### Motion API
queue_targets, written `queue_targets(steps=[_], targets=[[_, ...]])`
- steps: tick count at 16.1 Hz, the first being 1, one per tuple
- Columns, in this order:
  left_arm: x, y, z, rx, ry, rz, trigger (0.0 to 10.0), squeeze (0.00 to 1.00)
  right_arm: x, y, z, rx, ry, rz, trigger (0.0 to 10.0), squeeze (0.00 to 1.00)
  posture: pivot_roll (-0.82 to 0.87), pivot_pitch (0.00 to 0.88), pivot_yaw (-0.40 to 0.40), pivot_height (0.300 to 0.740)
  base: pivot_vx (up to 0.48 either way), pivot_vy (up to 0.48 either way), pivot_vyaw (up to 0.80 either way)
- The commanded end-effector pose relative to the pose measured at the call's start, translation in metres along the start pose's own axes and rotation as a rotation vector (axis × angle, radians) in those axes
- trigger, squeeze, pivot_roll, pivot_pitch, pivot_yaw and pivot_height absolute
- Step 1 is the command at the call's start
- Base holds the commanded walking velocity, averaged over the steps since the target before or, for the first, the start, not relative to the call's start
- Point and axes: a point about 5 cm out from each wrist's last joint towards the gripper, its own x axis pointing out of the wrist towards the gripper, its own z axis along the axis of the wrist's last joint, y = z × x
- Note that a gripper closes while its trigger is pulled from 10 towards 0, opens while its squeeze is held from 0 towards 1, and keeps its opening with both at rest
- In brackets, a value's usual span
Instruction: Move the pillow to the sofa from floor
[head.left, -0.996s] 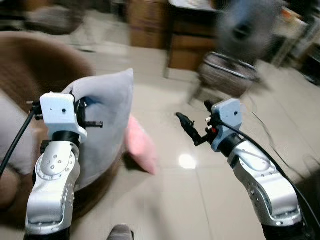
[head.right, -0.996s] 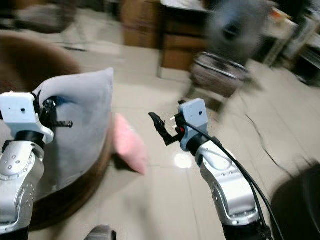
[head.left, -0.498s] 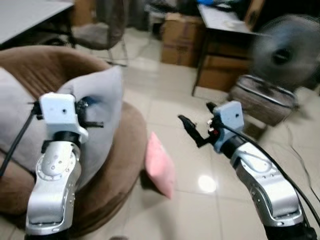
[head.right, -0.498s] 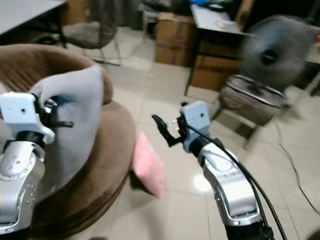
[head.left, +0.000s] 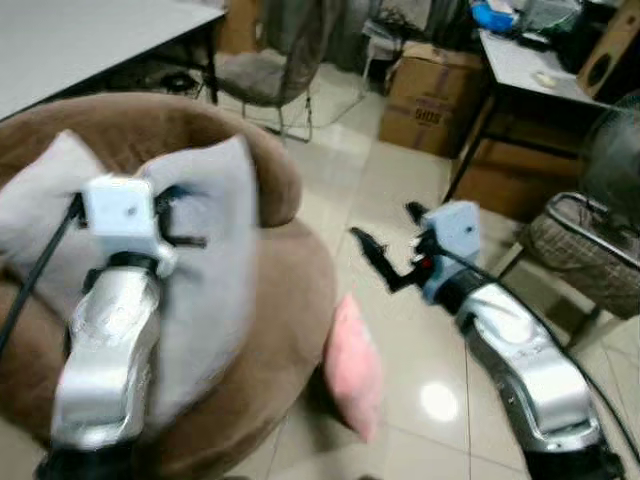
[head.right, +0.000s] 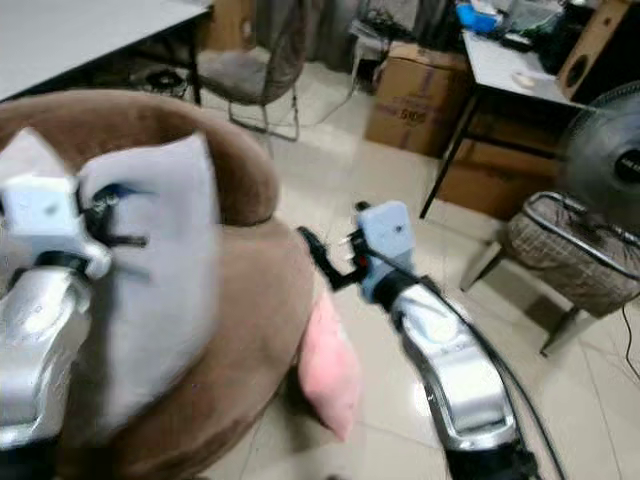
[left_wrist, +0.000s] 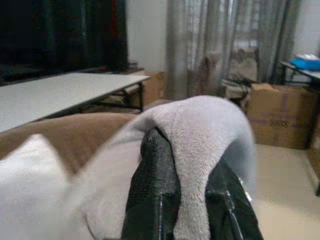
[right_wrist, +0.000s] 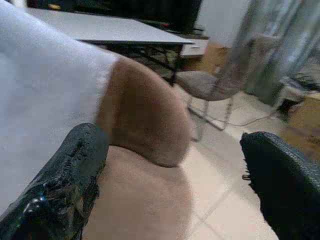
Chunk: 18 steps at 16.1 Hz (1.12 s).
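Note:
My left gripper (left_wrist: 185, 190) is shut on a fold of a grey pillow (head.left: 220, 250), which it holds up over the round brown sofa (head.left: 290, 290). The pillow hangs beside my left arm and hides part of the sofa's seat. A second light grey pillow (head.left: 45, 200) rests on the sofa to the left. On the floor against the sofa's right side leans a pink pillow (head.left: 352, 365). My right gripper (head.left: 385, 250) is open in the air above the floor, right of the sofa, with nothing between its fingers (right_wrist: 65, 175).
A white table (head.left: 80, 40) stands at the back left, a chair (head.left: 260, 70) behind the sofa. Cardboard boxes (head.left: 430, 85) and a white-topped desk (head.left: 530, 80) are at the back right. A fan (head.right: 605, 160) and another chair stand to the right.
The camera has swung left and the whole scene has shifted right, so the sofa and the table now show more. My left gripper still holds the grey pillow; my right gripper stays open.

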Motion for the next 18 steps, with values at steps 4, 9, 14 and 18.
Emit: queue_targets(steps=[4, 9, 14, 18], targets=[[0.040, -0.022, 0.011, -0.019, -0.030, -0.099, 10.0, 0.00, -0.009, -0.018, 0.001, -0.030, 0.013, 0.047, 10.0, 0.00, 0.10, 0.000, -0.068, 0.740, 0.000, 0.000, 0.00], [0.094, -0.045, 0.025, -0.035, -0.009, -0.109, 10.0, 0.00, -0.022, -0.019, 0.002, -0.098, 0.040, 0.231, 10.0, 0.00, 0.07, 0.000, -0.053, 0.740, 0.000, 0.000, 0.00], [0.123, -0.049, 0.001, -0.130, 0.107, 0.065, 10.0, 0.00, -0.030, -0.020, -0.004, -0.142, 0.085, 0.308, 10.0, 0.00, 0.07, 0.000, -0.053, 0.740, 0.000, 0.000, 0.00], [0.094, -0.014, -0.075, -0.054, 0.374, 0.313, 10.0, 0.00, -0.029, -0.014, -0.006, -0.156, 0.101, 0.357, 10.0, 0.00, 0.02, 0.000, -0.032, 0.740, 0.000, 0.000, 0.00]])
